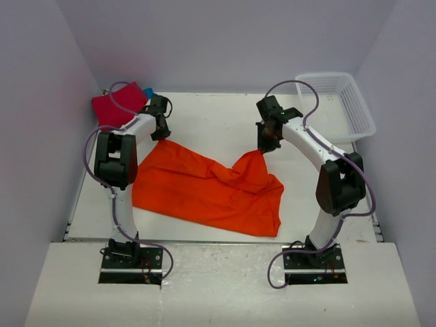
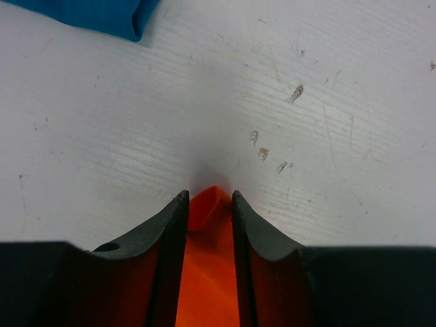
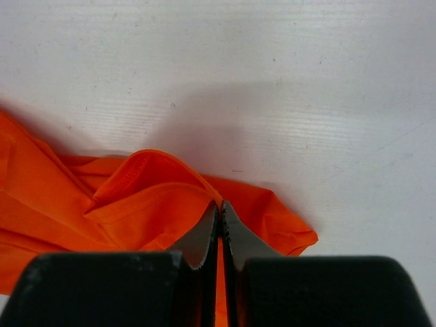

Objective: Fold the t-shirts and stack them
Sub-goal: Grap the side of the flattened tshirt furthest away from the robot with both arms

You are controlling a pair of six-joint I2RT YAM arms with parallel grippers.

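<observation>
Red t-shirt (image 1: 117, 103): folded at the far left corner of the surface (image 1: 211, 122), behind the left arm.
Teal t-shirt (image 1: 148, 92): only a sliver shows in the top view, just right of the red one and touching it; the left wrist view catches a rounded folded edge of it (image 2: 102, 13).
Left end effector (image 1: 162, 133): low over the surface, near the two folded shirts but apart from them. The gap is narrow, and a corner of orange cloth fills it, touching both fingers (image 2: 208, 197).
Orange t-shirt (image 1: 204, 187): spread, rumpled, across the middle of the surface between the two arms. Its far left corner is at the left end effector (image 2: 208, 272), and its far right part is drawn up into a peak.
Right end effector (image 1: 262, 146): fingers pressed together on that peak, pinching a fold of the orange cloth (image 3: 221, 204); cloth bunches to the left of the tips (image 3: 102, 204).
Basket (image 1: 340, 102): white lattice plastic, at the far right corner, well apart from the shirts.
</observation>
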